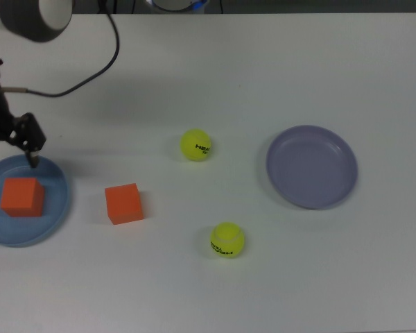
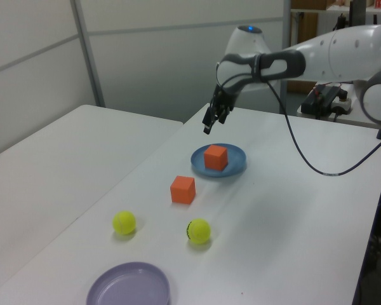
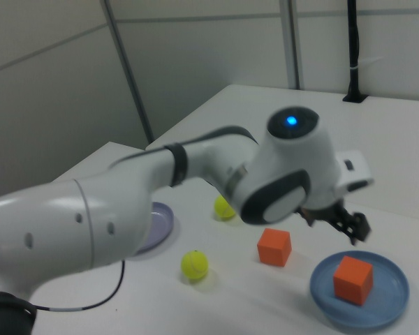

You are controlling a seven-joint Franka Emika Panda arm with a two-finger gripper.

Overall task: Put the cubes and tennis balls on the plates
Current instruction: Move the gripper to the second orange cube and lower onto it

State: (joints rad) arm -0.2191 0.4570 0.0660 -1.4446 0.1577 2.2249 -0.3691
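Observation:
One orange cube (image 1: pixel 21 196) rests on the light blue plate (image 1: pixel 55 208) at the top view's left edge. My gripper (image 1: pixel 12 143) hangs open and empty above the plate's far rim, apart from the cube; in the left view the gripper (image 2: pixel 208 124) is well above the plate (image 2: pixel 236 166). The second orange cube (image 1: pixel 123 203) sits on the table just right of the blue plate. Two tennis balls (image 1: pixel 195 145) (image 1: pixel 227 240) lie mid-table. At the top view's right, the lavender plate (image 1: pixel 312 166) holds nothing.
A black cable (image 1: pixel 90 76) trails from the arm across the table's far left in the top view. The arm's white body (image 3: pixel 195 202) fills much of the right view. A second white table (image 2: pixel 44 165) stands at the left view's left.

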